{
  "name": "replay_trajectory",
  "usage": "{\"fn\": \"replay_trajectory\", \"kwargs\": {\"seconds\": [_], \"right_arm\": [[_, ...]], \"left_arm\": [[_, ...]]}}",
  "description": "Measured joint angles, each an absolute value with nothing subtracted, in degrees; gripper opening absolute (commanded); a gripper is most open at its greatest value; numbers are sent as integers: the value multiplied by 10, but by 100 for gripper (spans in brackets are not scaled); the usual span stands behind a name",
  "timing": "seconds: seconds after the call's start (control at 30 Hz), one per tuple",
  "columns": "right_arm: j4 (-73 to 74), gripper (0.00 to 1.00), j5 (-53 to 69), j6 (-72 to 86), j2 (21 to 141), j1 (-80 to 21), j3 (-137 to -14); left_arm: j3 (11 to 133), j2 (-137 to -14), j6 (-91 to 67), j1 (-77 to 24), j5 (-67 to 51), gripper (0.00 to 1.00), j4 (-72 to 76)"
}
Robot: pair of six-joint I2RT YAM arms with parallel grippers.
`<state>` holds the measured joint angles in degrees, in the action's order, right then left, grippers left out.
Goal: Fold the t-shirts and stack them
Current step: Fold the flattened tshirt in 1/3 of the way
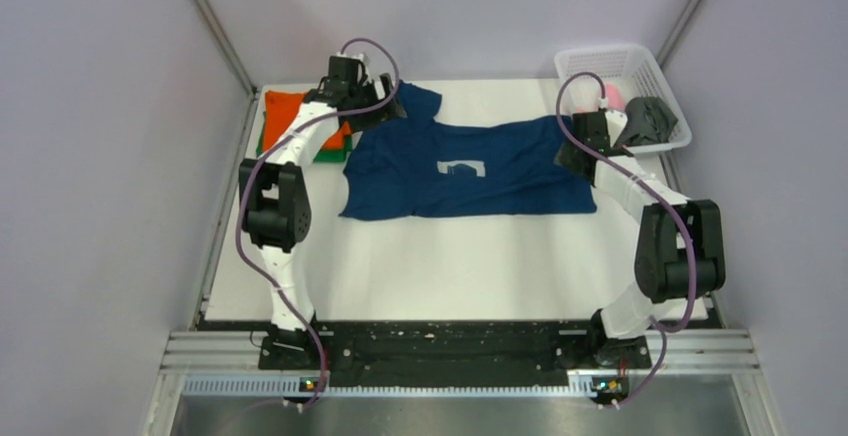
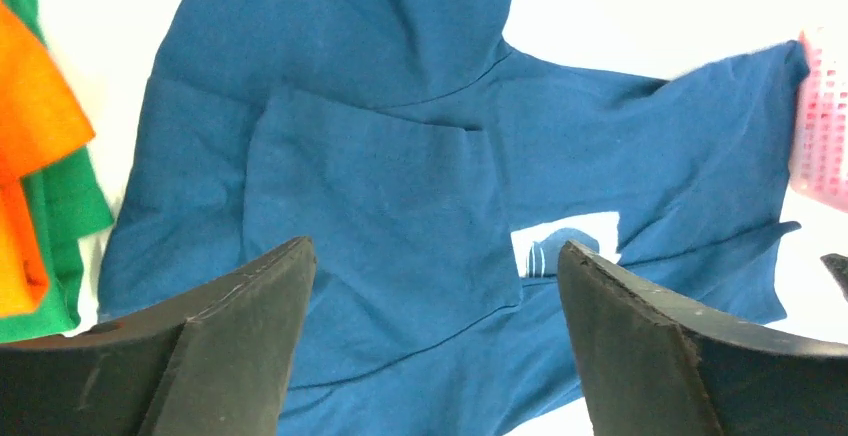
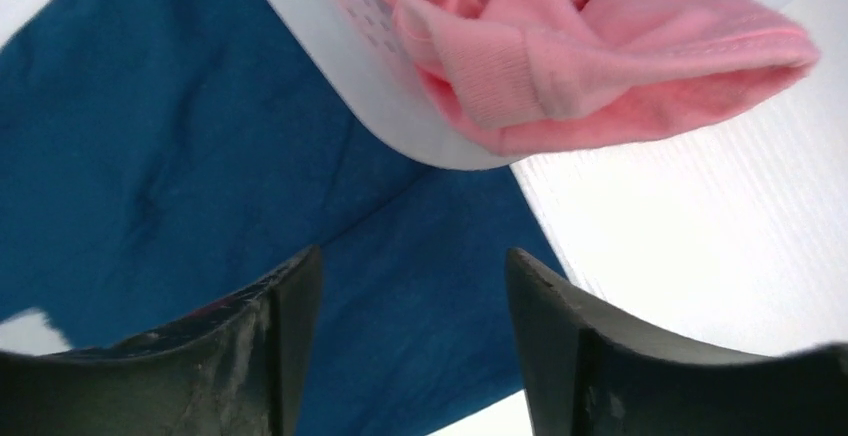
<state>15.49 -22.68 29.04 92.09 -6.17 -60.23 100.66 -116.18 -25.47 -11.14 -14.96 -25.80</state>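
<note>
I count five t-shirts: one navy blue t-shirt (image 1: 470, 171) bearing a single pale square print (image 1: 462, 168), one orange t-shirt (image 1: 290, 111), one green t-shirt (image 1: 330, 154), one pink t-shirt (image 1: 612, 94) and one dark grey t-shirt (image 1: 648, 121). That is two in the pile, two at the basket and one lying spread. There is one white mesh basket (image 1: 600, 56). Two arms stand here, the left arm (image 1: 275, 206) and the right arm (image 1: 670, 246). Each ends in one tool, the left tool (image 2: 435, 256) and the right tool (image 3: 412, 261), with two fingers apiece. One white surface (image 1: 450, 266) carries them all.
</note>
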Motion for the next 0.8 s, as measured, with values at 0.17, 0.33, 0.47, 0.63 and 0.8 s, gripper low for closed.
{"fn": "replay_trajectory", "kwargs": {"seconds": [0.17, 0.33, 0.47, 0.63, 0.8], "right_arm": [[151, 99, -162, 292, 887, -62, -583], [125, 99, -85, 289, 816, -81, -510], [100, 99, -23, 276, 847, -106, -504], [77, 99, 13, 260, 941, -121, -508], [45, 99, 32, 253, 941, -124, -498]], "left_arm": [[993, -1151, -271, -110, -138, 99, -288], [808, -1049, -300, -121, -150, 99, -259], [712, -1023, -327, -138, -172, 99, -229], [665, -1035, -360, -142, -189, 99, -196], [574, -993, -391, -141, -191, 99, -126]]}}
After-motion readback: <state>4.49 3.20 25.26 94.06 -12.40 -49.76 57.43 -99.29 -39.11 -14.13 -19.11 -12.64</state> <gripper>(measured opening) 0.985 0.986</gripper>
